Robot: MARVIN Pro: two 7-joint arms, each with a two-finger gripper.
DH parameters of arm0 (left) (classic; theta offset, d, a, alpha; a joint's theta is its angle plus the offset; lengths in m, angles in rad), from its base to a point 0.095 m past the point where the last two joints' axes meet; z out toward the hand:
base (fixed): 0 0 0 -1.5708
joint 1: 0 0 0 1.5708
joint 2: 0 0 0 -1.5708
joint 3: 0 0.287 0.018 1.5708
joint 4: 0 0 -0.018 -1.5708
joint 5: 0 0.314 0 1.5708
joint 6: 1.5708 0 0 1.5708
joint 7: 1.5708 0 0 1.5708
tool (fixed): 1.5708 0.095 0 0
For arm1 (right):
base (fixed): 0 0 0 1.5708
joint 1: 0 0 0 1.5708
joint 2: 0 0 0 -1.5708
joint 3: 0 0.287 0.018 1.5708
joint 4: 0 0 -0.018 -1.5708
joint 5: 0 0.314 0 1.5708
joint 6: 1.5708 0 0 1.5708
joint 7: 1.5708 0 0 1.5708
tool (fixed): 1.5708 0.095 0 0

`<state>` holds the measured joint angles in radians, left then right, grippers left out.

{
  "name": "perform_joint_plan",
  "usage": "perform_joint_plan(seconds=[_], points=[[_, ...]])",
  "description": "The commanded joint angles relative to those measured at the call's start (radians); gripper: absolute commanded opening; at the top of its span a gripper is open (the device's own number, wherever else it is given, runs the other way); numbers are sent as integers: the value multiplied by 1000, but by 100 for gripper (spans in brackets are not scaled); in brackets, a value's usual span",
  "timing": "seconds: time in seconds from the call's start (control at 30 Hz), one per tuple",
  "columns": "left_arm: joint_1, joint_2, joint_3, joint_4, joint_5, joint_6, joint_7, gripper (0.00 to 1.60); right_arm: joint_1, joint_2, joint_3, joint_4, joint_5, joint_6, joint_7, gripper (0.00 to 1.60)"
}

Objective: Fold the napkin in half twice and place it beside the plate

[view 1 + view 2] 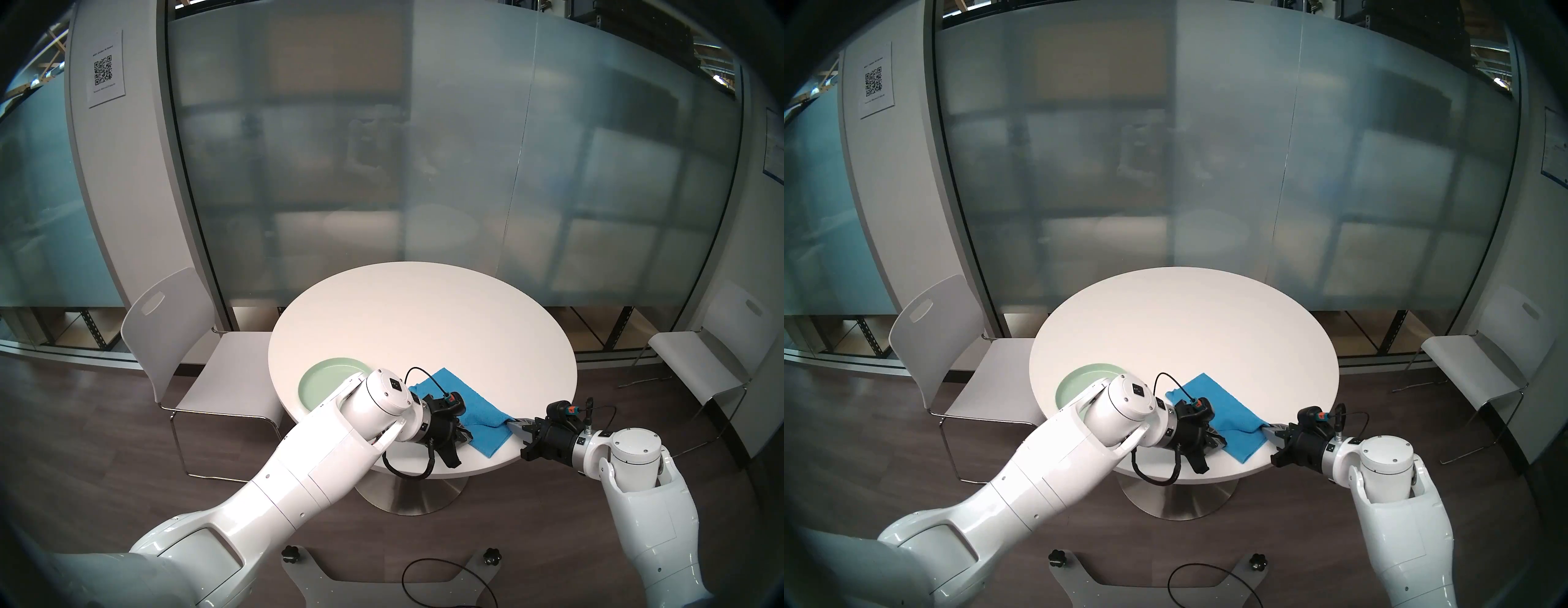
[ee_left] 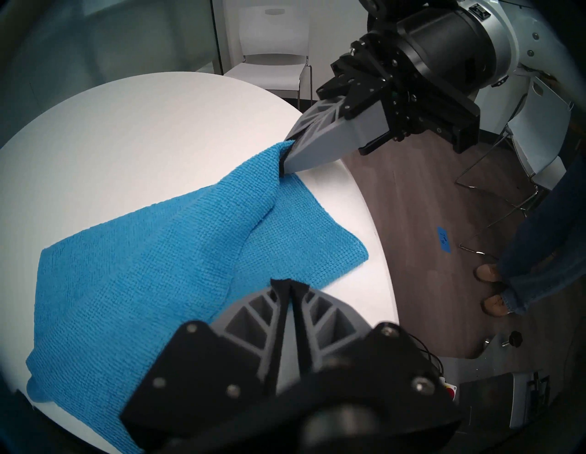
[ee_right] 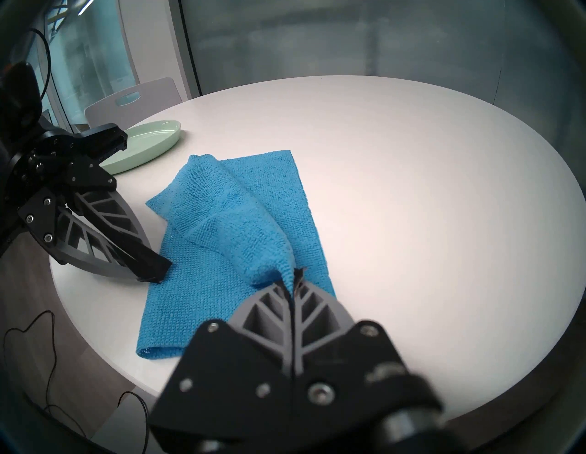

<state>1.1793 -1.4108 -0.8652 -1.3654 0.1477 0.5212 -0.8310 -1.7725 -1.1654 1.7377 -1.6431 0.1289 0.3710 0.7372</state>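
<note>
At lower centre of the head view, the round white tabletop (image 1: 424, 322) carries everything. Toward its near edge lies the blue napkin (image 1: 475, 414), partly folded, one flap lifted. Left of it, apart, sits the green plate (image 1: 322, 378), half hidden by the left arm. From the right, the right gripper (image 3: 293, 274) has its fingers closed on the napkin's raised corner. The left gripper (image 2: 289, 285) holds its fingers shut, tips at the napkin's edge, gripping nothing.

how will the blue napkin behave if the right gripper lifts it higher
Probably floppy: the napkin already drapes in soft folds from the right gripper. Its fuzzy weave likely grips the pads, so slipping seems unlikely. It looks light.
</note>
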Motion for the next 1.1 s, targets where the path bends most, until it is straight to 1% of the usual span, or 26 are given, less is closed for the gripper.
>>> perform_joint_plan(seconds=[0.0,0.2,0.23,0.27,0.3,0.43,0.5,0.53,0.57,0.7,0.87,0.93,1.0,1.07], points=[[-19,13,4,-8,9,-11,-10,51,28,2,-4,4,-4,-6,-4,0],[-24,24,6,3,19,-19,-21,51,35,5,-4,12,-6,-7,-3,0],[-24,26,5,2,19,-20,-22,51,36,5,-4,12,-6,-7,-2,3],[-25,29,4,1,20,-20,-25,51,37,5,-4,13,-6,-7,-2,6],[-26,31,3,-1,20,-19,-28,51,38,5,-4,14,-6,-7,-1,22],[-27,36,2,-2,23,-20,-33,51,39,6,-3,14,-6,-5,-1,41],[-27,39,1,-3,25,-20,-37,51,39,7,-2,15,-6,-4,-1,45],[-27,41,1,-3,26,-21,-38,51,39,7,-2,16,-6,-4,-1,51],[-26,42,0,-4,26,-22,-39,51,39,8,-1,16,-5,-4,-1,53],[-24,46,-2,-4,28,-24,-41,51,35,8,2,13,-4,-2,-2,56],[-17,55,-5,-12,30,-24,-44,51,31,9,6,12,-2,0,0,67],[-15,58,-8,-16,30,-22,-45,51,28,10,7,11,0,3,3,76],[-12,62,-10,-20,30,-22,-45,50,23,10,8,9,0,3,5,80],[-8,65,-12,-22,32,-22,-44,50,19,9,9,5,1,5,6,95]])
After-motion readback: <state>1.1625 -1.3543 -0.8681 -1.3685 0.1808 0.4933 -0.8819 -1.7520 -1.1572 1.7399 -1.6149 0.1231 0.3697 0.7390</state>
